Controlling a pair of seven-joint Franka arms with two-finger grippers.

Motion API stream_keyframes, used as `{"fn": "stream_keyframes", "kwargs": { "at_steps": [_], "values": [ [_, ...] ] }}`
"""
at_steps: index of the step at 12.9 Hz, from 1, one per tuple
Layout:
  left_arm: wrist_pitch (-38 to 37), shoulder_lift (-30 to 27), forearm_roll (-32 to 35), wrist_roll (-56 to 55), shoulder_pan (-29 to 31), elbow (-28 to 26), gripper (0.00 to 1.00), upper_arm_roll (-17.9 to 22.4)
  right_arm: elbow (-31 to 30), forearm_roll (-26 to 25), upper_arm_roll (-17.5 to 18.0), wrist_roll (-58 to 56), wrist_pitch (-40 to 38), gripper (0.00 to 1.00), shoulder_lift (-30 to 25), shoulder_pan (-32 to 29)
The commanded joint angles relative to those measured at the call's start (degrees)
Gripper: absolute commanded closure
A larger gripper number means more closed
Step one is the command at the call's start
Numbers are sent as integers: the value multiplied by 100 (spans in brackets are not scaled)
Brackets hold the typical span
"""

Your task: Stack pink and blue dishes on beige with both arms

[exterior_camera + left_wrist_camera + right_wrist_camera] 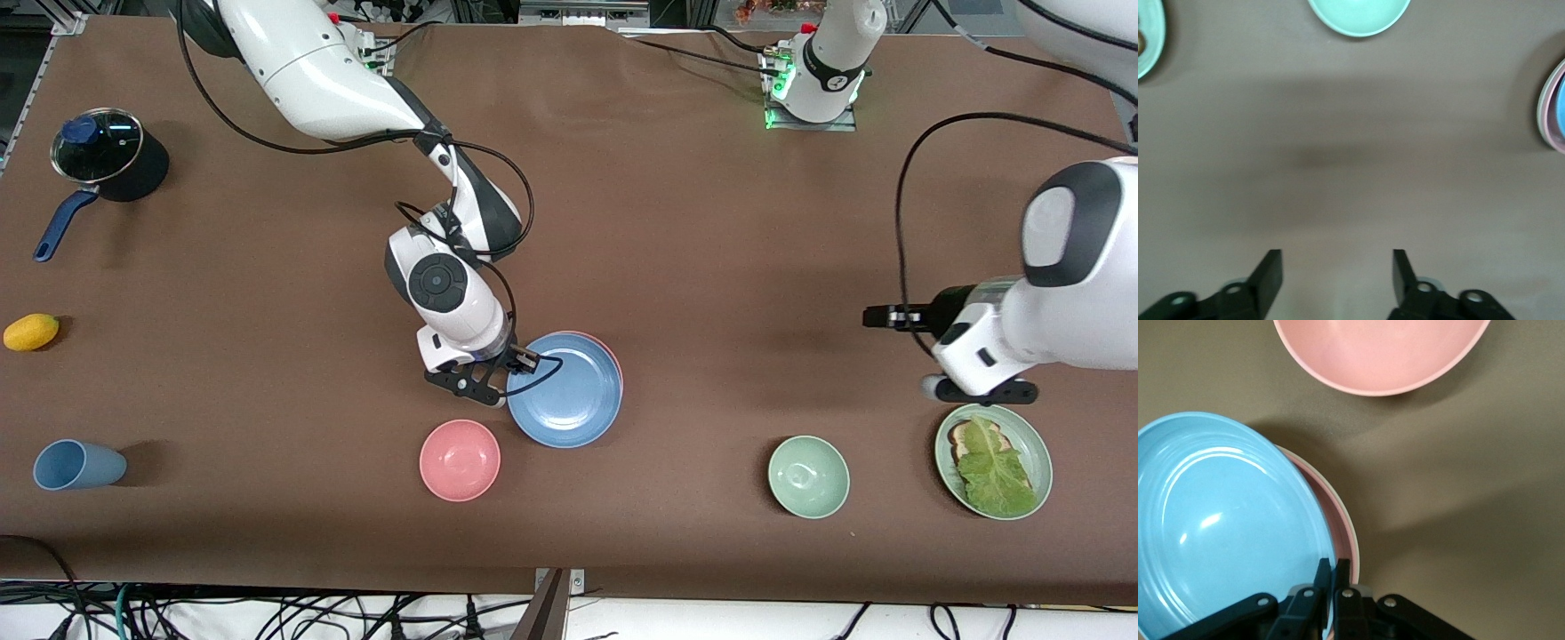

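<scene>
The blue plate (569,396) lies on the pink plate (613,356), shifted a little toward the front camera, so only the pink rim shows. My right gripper (526,360) is shut on the blue plate's (1218,527) rim, one finger inside it and one outside, next to the pink rim (1350,540). The beige plate is hidden under the stack. Only a thin pale edge shows below the pink rim (1546,110). My left gripper (876,316) hangs open and holds nothing over bare table (1338,267), between the stack and the left arm's end.
A pink bowl (460,460) sits close to the stack, nearer the front camera. A green bowl (808,476) and a green plate (1031,431) with bread and lettuce lie toward the left arm's end. A blue cup (78,465), a lemon (31,332) and a lidded pot (107,156) stand at the right arm's end.
</scene>
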Motion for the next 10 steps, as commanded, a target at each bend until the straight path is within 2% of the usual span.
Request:
{"fn": "stream_keyframes", "kwargs": {
  "at_steps": [1, 2, 3, 4, 7, 10],
  "values": [
    [-238, -427, 265, 141, 35, -77, 0, -73, 182, 4, -13, 98, 1, 86, 92, 14],
    [-343, -612, 396, 140, 35, -78, 0, -73, 182, -14, -13, 89, -17, 61, 92, 14],
    [-431, -683, 510, 149, 26, -78, 0, -82, 182, -31, -13, 89, -34, 41, 92, 14],
    [-528, -684, 563, 149, 26, -69, 0, -82, 182, -40, -22, 89, -52, 35, 83, 14],
    [-660, -684, 792, 141, -35, -51, 0, -100, 190, -136, -48, -16, -305, 30, 13, -38],
    [-660, -727, 784, 132, 26, 10, 0, -144, 199, -295, -66, -1006, -999, 25, -232, -379]
  ]
}}
